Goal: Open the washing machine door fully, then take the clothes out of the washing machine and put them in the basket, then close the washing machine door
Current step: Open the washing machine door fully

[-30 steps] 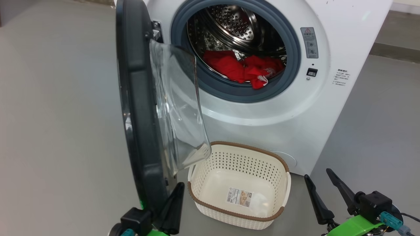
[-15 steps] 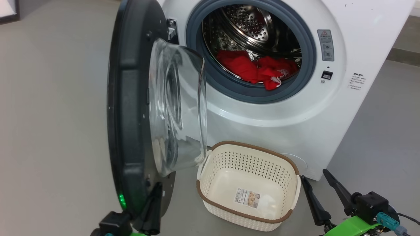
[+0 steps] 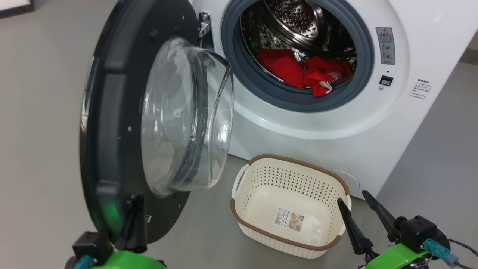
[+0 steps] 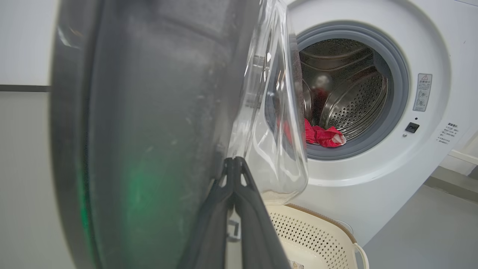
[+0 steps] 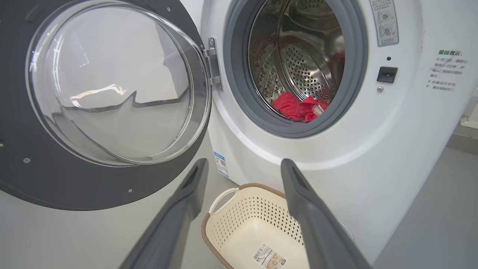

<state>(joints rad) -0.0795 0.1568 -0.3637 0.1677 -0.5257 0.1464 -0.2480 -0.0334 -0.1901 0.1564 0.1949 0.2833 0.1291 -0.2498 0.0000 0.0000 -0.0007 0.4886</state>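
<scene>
Washing machine door point(image 3: 108, 112) — left hand point(image 4: 234, 164), fingers together, at its lower rim, should push steadily outward; right hand point(image 5: 244, 162), fingers apart, clear of it.

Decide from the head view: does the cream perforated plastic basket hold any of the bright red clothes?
No; the cream perforated basket holds a paper label, while the bright red clothes lie in the steel drum.

You had a smooth grey floor point(image 3: 41, 123) carrying everything here. The big white washing machine point(image 3: 328, 138) stood on it, and the cream basket point(image 3: 295, 183) sat on the floor just in front of the machine's base. It was upright and open side up, with a paper label point(image 3: 289, 218) lying flat on its bottom.
</scene>
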